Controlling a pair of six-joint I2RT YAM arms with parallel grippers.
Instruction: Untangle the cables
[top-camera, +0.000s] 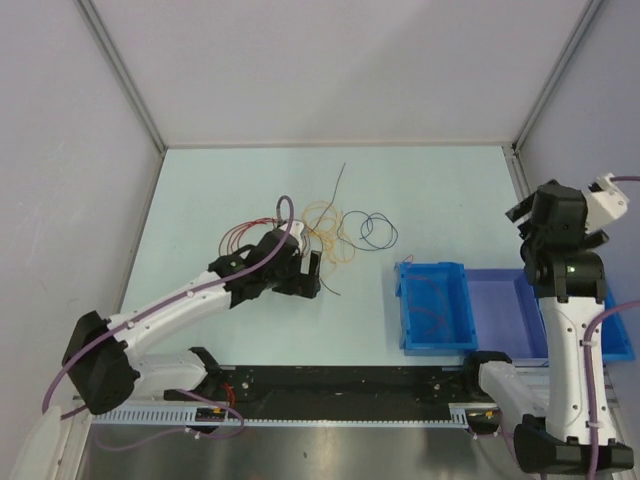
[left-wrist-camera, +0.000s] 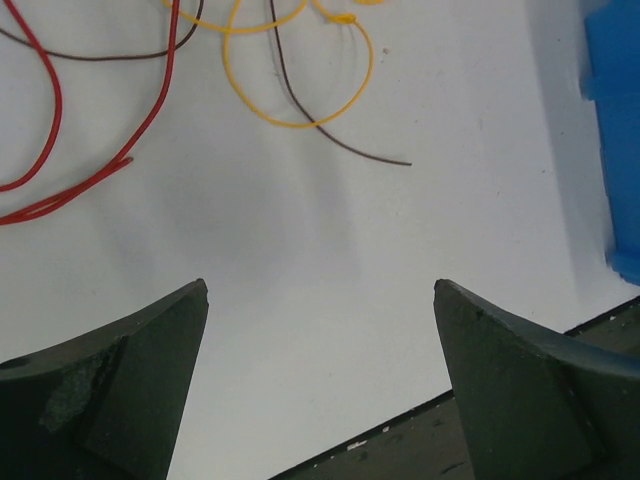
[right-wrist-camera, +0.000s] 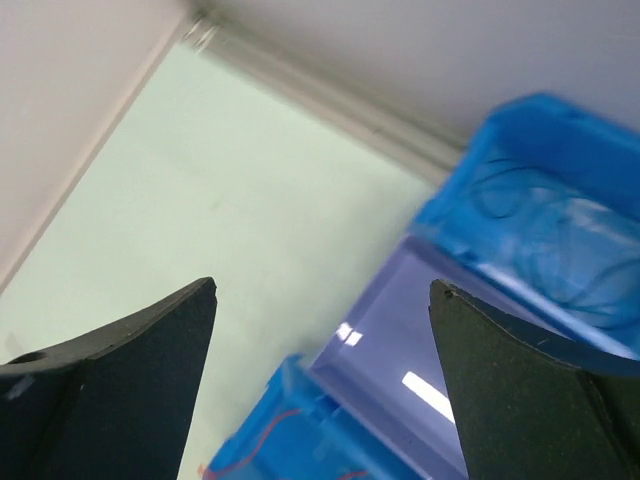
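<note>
Left end effector (left-wrist-camera: 320, 290) gaping (empty), cables (left-wrist-camera: 295, 125) near, right end effector (right-wrist-camera: 323, 285) gaping

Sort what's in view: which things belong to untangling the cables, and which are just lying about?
Job in hand:
- cables, tangled coloured loops
- left gripper, jaws open near them
- blue bin, thin wires inside

Just lying about:
- lavender tray beside that bin
- right gripper, raised at the right, jaws open

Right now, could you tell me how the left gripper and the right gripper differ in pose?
The left gripper hangs low by the cables; the right gripper is raised over the bins. The left gripper faces loose cables, the right gripper faces bins. Both are open and empty.
</note>
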